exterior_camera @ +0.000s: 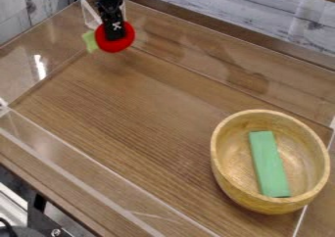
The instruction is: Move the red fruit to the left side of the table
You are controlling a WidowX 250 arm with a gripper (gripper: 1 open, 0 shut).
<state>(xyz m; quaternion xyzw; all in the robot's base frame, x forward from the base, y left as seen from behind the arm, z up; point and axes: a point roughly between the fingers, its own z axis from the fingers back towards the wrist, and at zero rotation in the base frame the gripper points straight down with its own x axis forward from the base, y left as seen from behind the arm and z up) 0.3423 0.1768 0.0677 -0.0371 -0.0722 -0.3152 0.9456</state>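
A black robot gripper [114, 27] comes down from the top of the picture, pointing straight down at the table [144, 114]. Its jaws are pressed in tight on the red fruit [116, 39], so it is holding the fruit. The fruit is small, round and bright red, with a little pale green leafy bit sticking out on its left side. I cannot tell if the fruit touches the wood or hangs just above it.

The big wooden bowl [230, 172] is the easy thing to find, so I use it to say where things are. The red fruit is far from the bowl, up and to the left of it, near the far left corner of the table. The bowl sits near the front right corner. Inside the bowl lies a flat green bar [268, 163]. It rests on the bottom of the bowl, a bit slanted.

The table is brown wood with lines in it. Low clear plastic walls [39, 70] stand around its edges. Between the fruit and the bowl is bare brown wood.
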